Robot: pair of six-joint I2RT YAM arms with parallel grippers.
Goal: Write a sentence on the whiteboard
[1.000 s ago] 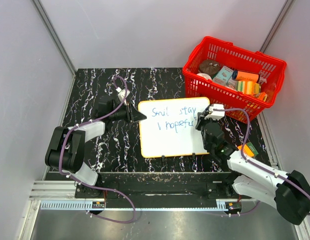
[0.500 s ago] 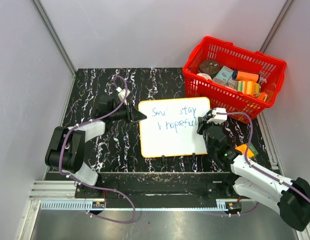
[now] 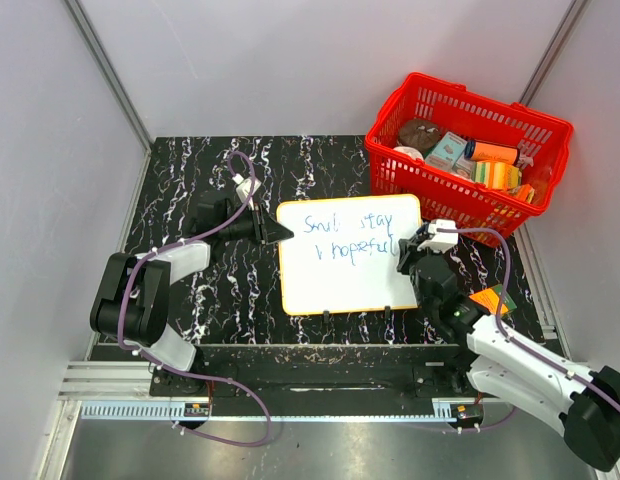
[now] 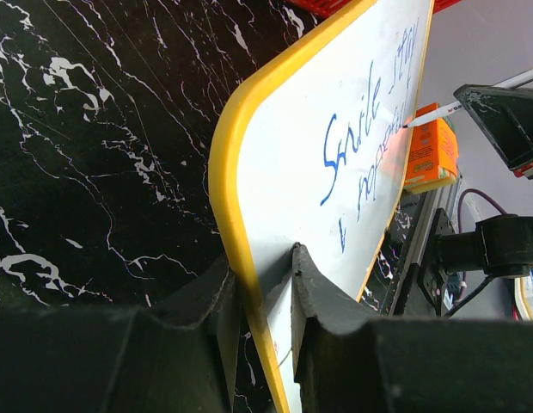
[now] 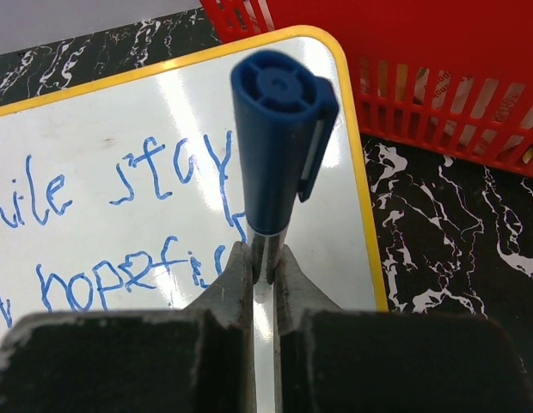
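— Whiteboard [image 3: 345,285] location, checked?

— Found tilted up off the dark marbled surface [image 3: 210,290], between the two arms and just beside the red basket [image 3: 535,130]. Pinched at its left yellow edge by the left claw [image 3: 280,233], set narrow, one finger on each face of the rim.

— And on the right?

— Clamped tight on a blue-capped marker [image 5: 275,146] in the right claw [image 5: 263,258], cap end toward the wrist camera, tip aimed down at the board's right margin.

— Changed anything in the last second?

— Yes. Slid a little toward the near edge, off the end of the lower line. Added a closing stroke too: read "hopefu" a second before, "hopeful" at this moment. Held steady on the left side throughout, board unmoved.

— Meaning for the sentence [image 3: 348,237]?

— Looked finished, judging by the blue writing: "Smile stay" above, "hopeful" below, plus a stray stroke at the lower line's start. Probably left only lifting the marker clear and letting go of the board. Could not tell whether the tip touched the white face or hung just over it.
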